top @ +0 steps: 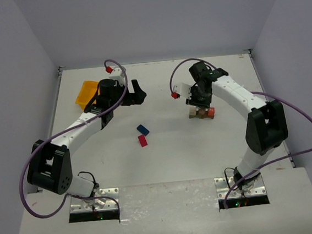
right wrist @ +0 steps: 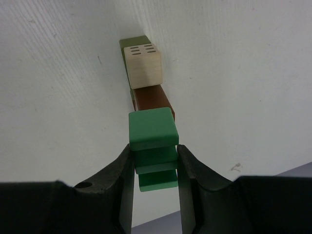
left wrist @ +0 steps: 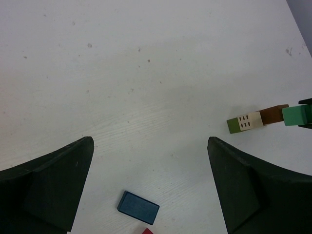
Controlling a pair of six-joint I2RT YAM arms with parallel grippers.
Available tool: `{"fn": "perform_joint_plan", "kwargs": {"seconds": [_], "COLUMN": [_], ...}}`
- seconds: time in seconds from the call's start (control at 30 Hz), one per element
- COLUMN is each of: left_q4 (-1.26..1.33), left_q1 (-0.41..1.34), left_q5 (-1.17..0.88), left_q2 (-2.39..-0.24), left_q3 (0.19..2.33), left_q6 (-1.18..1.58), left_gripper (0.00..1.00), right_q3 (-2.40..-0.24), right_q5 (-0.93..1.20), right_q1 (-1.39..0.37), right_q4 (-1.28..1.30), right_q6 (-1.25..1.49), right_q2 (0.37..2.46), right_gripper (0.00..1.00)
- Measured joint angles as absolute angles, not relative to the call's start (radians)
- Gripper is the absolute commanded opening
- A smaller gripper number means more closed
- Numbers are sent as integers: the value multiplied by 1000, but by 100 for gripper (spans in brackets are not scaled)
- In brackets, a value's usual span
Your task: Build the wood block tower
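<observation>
White tabletop (top: 176,159) between pale walls held a small dark blue rectangular wooden block (left wrist: 138,207) and a small red wooden block (top: 143,141) lying just beside each other near the middle, with a yellow-orange plastic tray (top: 85,94) at the far left. Above them the left pincer (left wrist: 150,146) hung released, its jaws spread wide. The right pincer (right wrist: 153,151) was clenched on a green square wooden block (right wrist: 151,127), held at the end of a brown oblong wooden block (right wrist: 153,98) that met a tan slot-marked wooden cube (right wrist: 143,63) and an olive wooden block (right wrist: 132,43).
</observation>
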State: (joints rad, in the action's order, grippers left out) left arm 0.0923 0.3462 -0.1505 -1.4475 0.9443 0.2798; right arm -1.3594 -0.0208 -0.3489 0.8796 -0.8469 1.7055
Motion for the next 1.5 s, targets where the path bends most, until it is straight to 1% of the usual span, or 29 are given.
{"fn": "perform_joint_plan", "kwargs": {"seconds": [0.67,1.3,1.5], "left_q4": [92,91,89], "left_q1": [346,346,346], "left_q5": [-169,-189,-209], "left_q2": [-1448,-1448,-1471], "left_q3": [945,945,957], "left_q6": [266,262,259], "left_gripper": [100,100,100], "right_q3": [-1330,-1322,-1320], "right_q5": [-49,-49,-49], "right_q1": [-342,-336,-335], "right_q4": [826,809,808], "right_q6": [-861,-862,-862], "right_q2": [1730,1730,1730], "right_gripper": [8,14,21]}}
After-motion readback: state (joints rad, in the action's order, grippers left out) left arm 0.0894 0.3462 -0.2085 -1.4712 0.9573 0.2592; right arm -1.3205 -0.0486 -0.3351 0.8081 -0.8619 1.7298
